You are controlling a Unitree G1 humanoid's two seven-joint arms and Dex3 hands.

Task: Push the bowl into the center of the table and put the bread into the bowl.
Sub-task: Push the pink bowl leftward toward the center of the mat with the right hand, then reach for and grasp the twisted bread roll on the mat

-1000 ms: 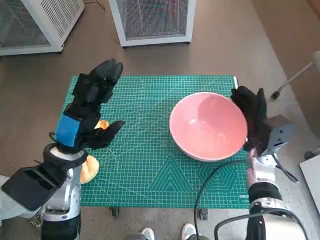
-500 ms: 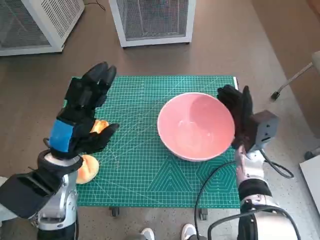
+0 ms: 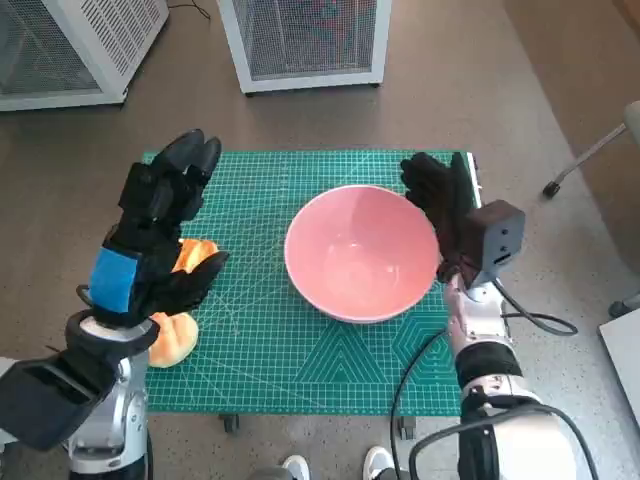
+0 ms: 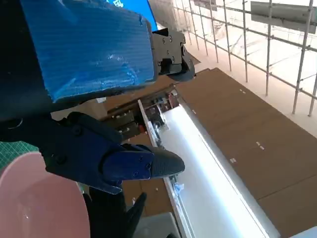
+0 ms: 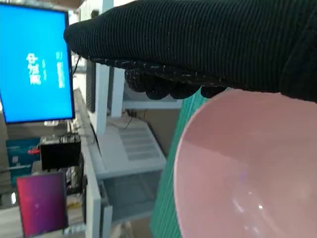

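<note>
**Head view: bowl slides toward the middle of the worktop, bread still waiting**

Head view shows the right robot hand (image 3: 437, 205) in its black knitted glove pressed flat against the far right side of the pink bowl (image 3: 361, 252), fingers extended along the rim and clamped on nothing. A second ago that hand and the bowl stood close to the right edge of the green cutting mat (image 3: 300, 340); both have since travelled leftward together, and the bowl now sits close to the mat's centre, slightly right of the middle. The push looks about half done, judging by how much mat shows on each side of the bowl.

The left robot hand (image 3: 150, 235), black with blue tape across its back, hangs raised above the left part of the mat with its fingers spread apart and nothing in them. It has drifted a little to the left and lower in the picture over the same second. Beneath and just beside it lies the bread (image 3: 175, 335), pale orange and rounded, partly hidden by the hand, near the mat's left edge and well apart from the bowl. It has not been picked up, so the second half of the task is not begun.

The bowl is smooth, glossy pink, wide and shallow-sided, upright and empty; the right wrist view shows its shining inner wall just under the glove.

On the floor beyond the worktop stand two white mesh-fronted cabinets (image 3: 305, 40).
</note>
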